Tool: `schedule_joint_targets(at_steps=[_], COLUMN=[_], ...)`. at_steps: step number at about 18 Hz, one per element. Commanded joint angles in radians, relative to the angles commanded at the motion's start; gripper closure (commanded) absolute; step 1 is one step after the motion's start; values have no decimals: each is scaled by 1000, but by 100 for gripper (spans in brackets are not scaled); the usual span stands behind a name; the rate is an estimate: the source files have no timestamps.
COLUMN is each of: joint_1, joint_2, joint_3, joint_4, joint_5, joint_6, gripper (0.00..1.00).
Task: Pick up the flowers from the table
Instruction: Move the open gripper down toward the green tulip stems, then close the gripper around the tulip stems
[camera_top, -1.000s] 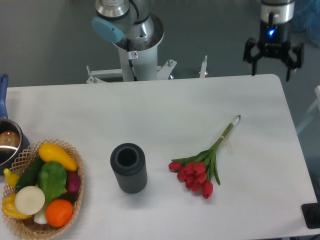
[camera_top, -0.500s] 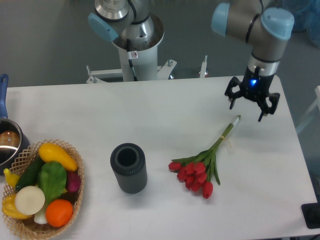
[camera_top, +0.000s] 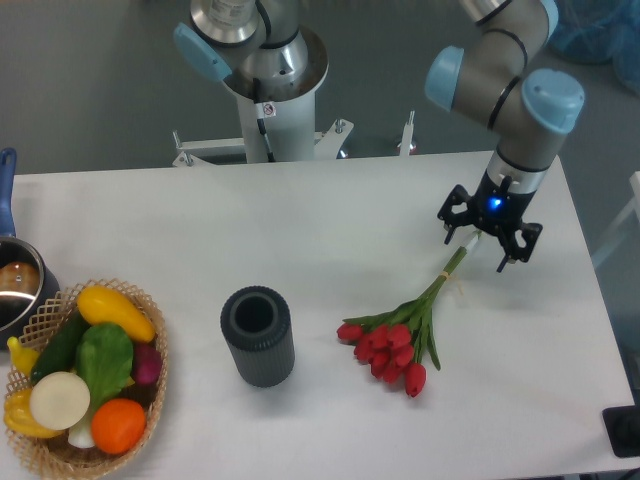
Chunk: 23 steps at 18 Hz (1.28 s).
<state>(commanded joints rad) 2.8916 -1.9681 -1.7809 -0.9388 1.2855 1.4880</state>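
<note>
Fixed camera: the gripper hangs with fingers spread over the stem tip of the flowers, holding nothing. The flowers lie flat on the table, right of the middle, buds toward the near edge, stems pointing at the far right corner. They look light and soft with crushable buds, so the bound stems look like the safest spot to pinch.

Silver-grey arm with pale blue joint caps, black hand showing a blue light.
</note>
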Motion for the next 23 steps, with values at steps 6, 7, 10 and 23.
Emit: schedule_joint_targets(at_steps=[6,7,10,23], joint_1=[-54,-70,-97,-118], joint_2=[-44,-60,-84,-94], joint_3=[23,37,44,12], joint_4=[35,41,46,45], joint_5=[0,2,3,84], joint_6=[-75,-77,-74,-61], gripper=[0,0,0,1])
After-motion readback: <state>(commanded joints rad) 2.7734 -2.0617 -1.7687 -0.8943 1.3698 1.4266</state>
